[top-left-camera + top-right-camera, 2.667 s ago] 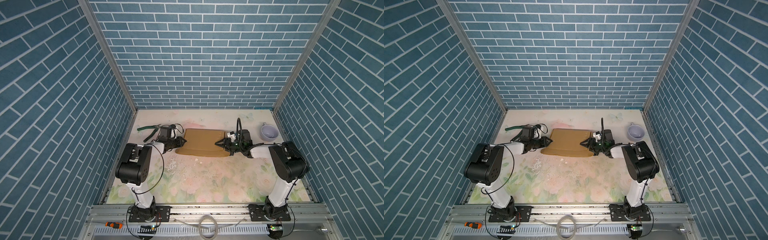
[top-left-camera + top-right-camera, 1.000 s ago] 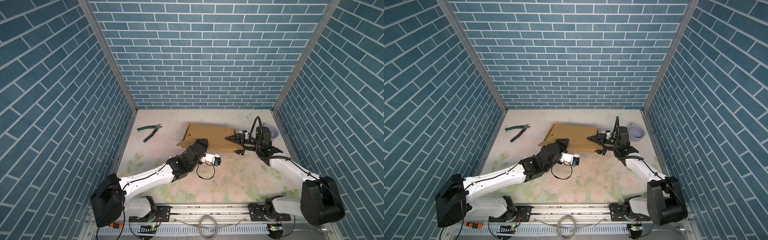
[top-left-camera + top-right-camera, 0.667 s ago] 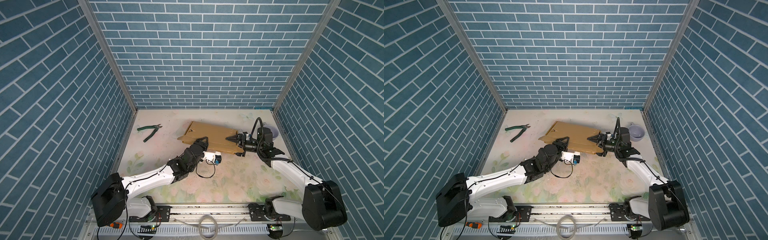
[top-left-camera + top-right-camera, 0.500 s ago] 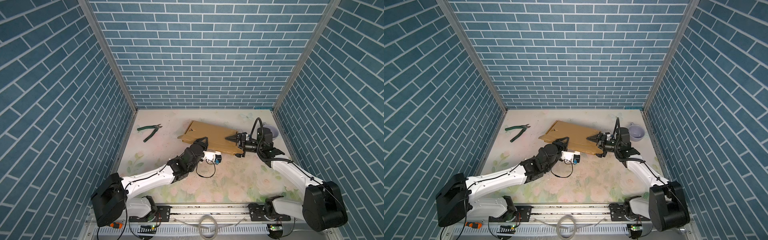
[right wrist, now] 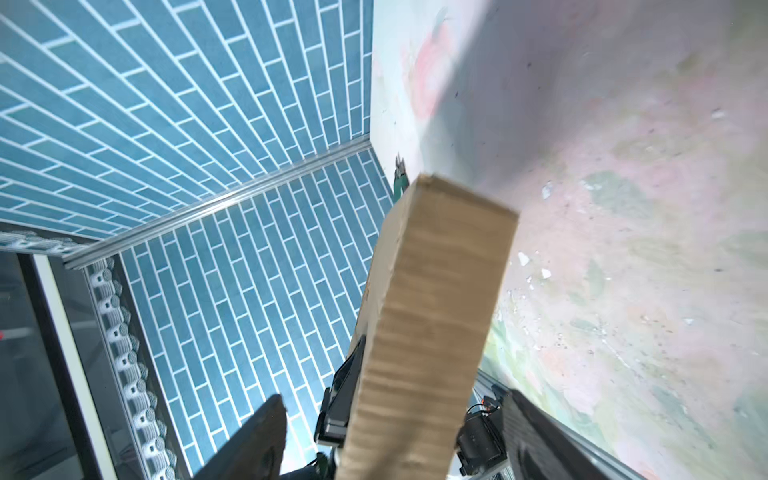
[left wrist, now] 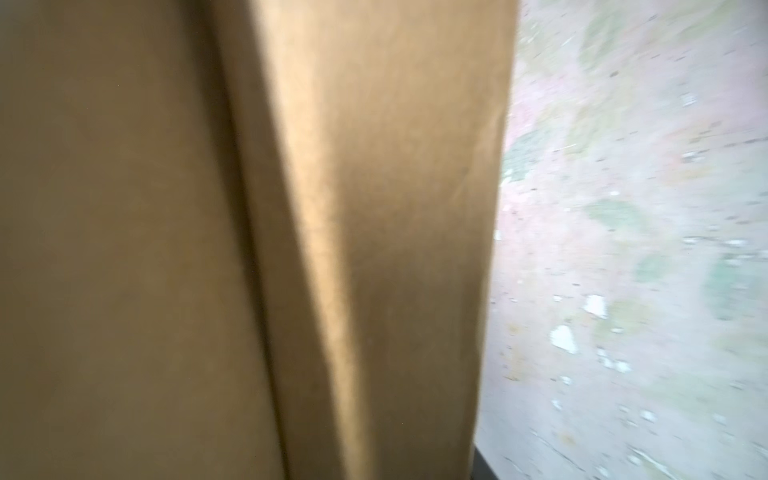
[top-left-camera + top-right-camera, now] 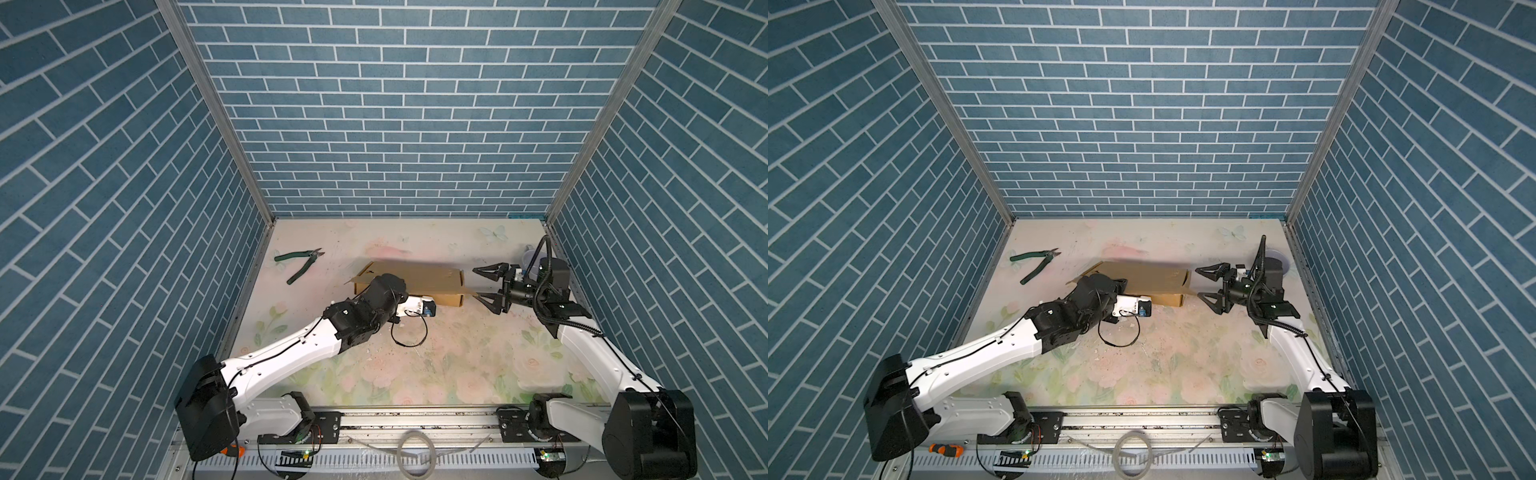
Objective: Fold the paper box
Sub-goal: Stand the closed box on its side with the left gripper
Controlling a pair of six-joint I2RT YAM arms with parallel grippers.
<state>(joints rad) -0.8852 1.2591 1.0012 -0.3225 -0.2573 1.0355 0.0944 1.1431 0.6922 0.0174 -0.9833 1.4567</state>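
**Top views.** The paper box (image 7: 419, 277) (image 7: 1152, 275) is held up above the back half of the tabletop (image 7: 415, 374), about midway between the left and right edges. Its long side runs parallel to the back edge. My left arm (image 7: 291, 345) reaches to the left end of the box, and the wrist lies against the near wall. The left gripper is hidden behind the wrist and the cardboard, so I cannot tell how its jaws stand. My right gripper (image 7: 487, 286) (image 7: 1208, 285) sits just beside the right end of the box with its jaws spread wide apart and gripping nothing. A pair of green-handled pliers (image 7: 302, 266) lies near the back-left corner, well apart from the box.

**Left wrist view.** Blurred brown cardboard (image 6: 374, 208) fills most of the frame at close range. A strip of tabletop (image 6: 623, 249) shows beside it. No finger is clearly visible.

**Right wrist view.** The end of the box (image 5: 432, 311) points toward the camera. My two fingers (image 5: 257, 436) stand on either side of it, with a gap between each finger and the cardboard.
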